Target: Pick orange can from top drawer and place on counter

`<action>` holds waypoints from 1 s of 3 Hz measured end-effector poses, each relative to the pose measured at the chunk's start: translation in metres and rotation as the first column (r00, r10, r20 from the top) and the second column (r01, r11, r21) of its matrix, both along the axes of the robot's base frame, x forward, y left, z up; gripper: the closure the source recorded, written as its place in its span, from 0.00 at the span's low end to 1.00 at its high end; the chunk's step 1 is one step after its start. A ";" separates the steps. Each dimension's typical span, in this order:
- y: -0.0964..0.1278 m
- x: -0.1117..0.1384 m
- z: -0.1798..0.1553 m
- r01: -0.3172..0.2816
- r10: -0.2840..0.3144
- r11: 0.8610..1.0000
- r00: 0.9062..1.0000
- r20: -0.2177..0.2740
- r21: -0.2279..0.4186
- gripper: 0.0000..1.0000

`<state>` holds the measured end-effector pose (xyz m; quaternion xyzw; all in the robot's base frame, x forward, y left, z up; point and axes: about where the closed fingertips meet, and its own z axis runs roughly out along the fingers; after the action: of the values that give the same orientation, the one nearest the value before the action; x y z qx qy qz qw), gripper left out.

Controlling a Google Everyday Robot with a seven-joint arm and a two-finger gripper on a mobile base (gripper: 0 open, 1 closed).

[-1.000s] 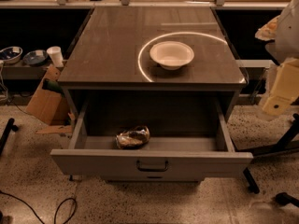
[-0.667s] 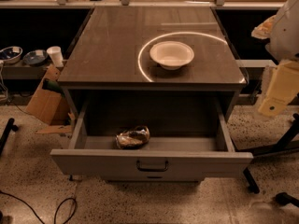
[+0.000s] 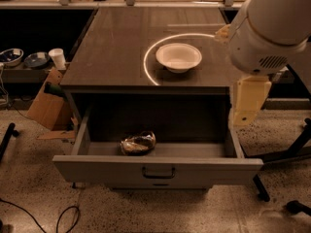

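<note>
The orange can (image 3: 138, 143) lies on its side inside the open top drawer (image 3: 158, 170), left of centre, near the front panel. The drawer is pulled out below the counter (image 3: 116, 47), which shows a bright ring reflection. My gripper (image 3: 247, 106) hangs as a cream-coloured part under the big white arm (image 3: 272, 23), above the drawer's right side wall. It is to the right of the can and well apart from it, holding nothing that I can see.
A white bowl (image 3: 178, 57) stands on the counter inside the light ring. A cardboard box (image 3: 48, 106), a white cup (image 3: 58, 58) and bowls (image 3: 10, 57) are at the left. Cables (image 3: 68, 217) lie on the floor, and black stand legs (image 3: 286, 154) are at the right.
The arm has swung left and now fills the upper right, with the gripper over the drawer's right side. The can, bowl and drawer have not moved.
</note>
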<state>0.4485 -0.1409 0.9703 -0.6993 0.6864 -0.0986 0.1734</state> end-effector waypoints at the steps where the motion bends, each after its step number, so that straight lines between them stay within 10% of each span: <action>1: 0.035 0.000 -0.016 -0.149 0.150 0.985 0.989 0.004 -0.091 0.00; 3: 0.088 -0.013 -0.063 -0.466 0.461 0.823 0.882 -0.098 -0.324 0.00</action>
<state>0.4352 -0.0529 0.9078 -0.8648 0.4700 -0.1644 0.0645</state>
